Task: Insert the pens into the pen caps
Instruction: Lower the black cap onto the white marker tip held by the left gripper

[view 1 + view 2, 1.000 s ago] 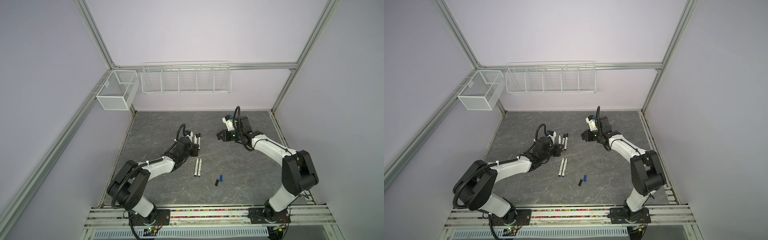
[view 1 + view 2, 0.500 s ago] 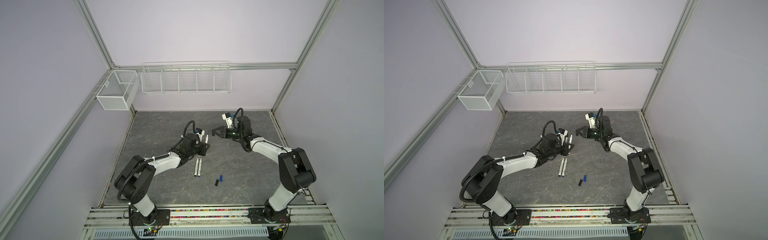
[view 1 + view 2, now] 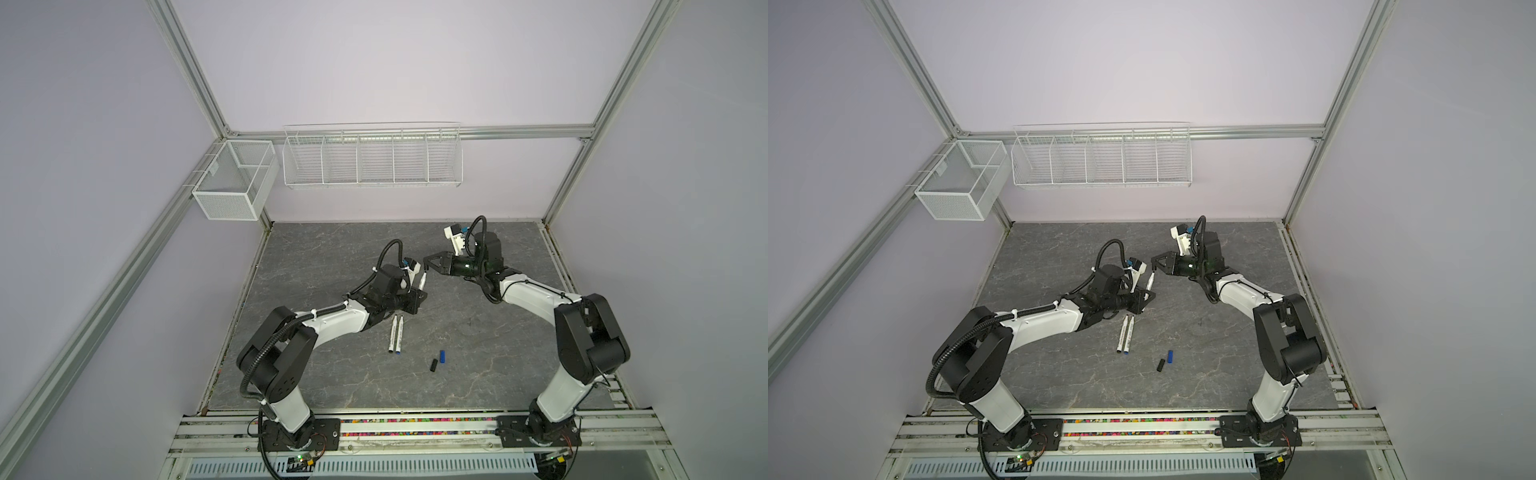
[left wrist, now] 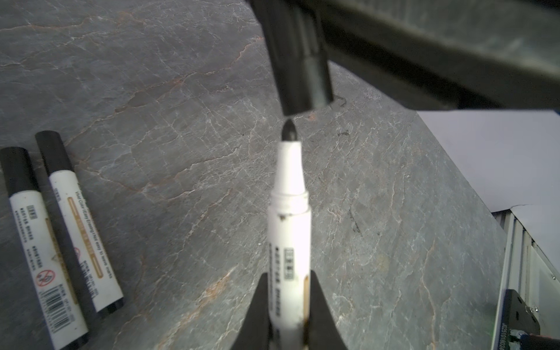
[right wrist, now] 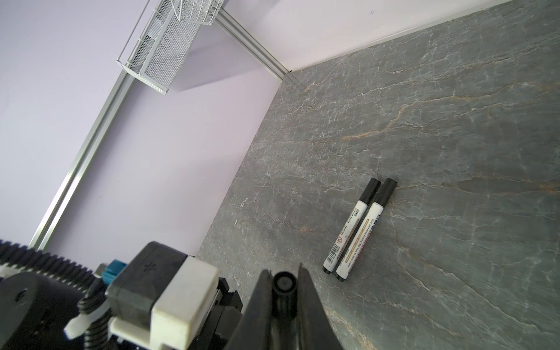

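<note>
The left pincer point(image 4: 288, 274) clamps the slim white black-tipped marker pen point(image 4: 289, 194); the right pincer point(image 5: 283, 269) pinches the stubby black plastic cap point(image 4: 298, 60), its mouth just beyond the pen's tip, not touching.

Five pens point(image 3: 392, 335) and five pen caps point(image 3: 443, 355).

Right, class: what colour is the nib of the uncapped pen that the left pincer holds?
Black. The nib shows best in the left wrist view.
</note>
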`<move>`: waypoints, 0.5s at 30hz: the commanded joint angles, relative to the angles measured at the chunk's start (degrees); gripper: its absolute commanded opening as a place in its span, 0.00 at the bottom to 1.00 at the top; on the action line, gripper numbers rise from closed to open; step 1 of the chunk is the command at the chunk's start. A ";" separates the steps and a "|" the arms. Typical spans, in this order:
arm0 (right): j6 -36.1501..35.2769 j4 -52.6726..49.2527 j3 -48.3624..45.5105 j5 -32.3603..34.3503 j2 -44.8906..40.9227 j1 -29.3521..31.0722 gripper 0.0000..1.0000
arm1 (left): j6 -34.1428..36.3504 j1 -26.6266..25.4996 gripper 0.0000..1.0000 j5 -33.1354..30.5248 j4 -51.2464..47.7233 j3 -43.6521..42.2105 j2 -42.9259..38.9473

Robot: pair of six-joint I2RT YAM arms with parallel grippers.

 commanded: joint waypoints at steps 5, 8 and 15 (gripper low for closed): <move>-0.20 0.84 1.40 0.40 1.30 0.07 0.17 | 1.24 -0.37 0.00 0.40 0.25 0.26 -0.70; -0.46 0.33 1.10 0.28 1.31 0.06 0.17 | 1.24 -0.46 0.00 0.05 0.35 0.08 -0.87; -2.35 -1.74 0.74 0.67 0.74 0.07 0.17 | 1.15 -0.41 0.00 -0.54 0.52 -0.27 -1.15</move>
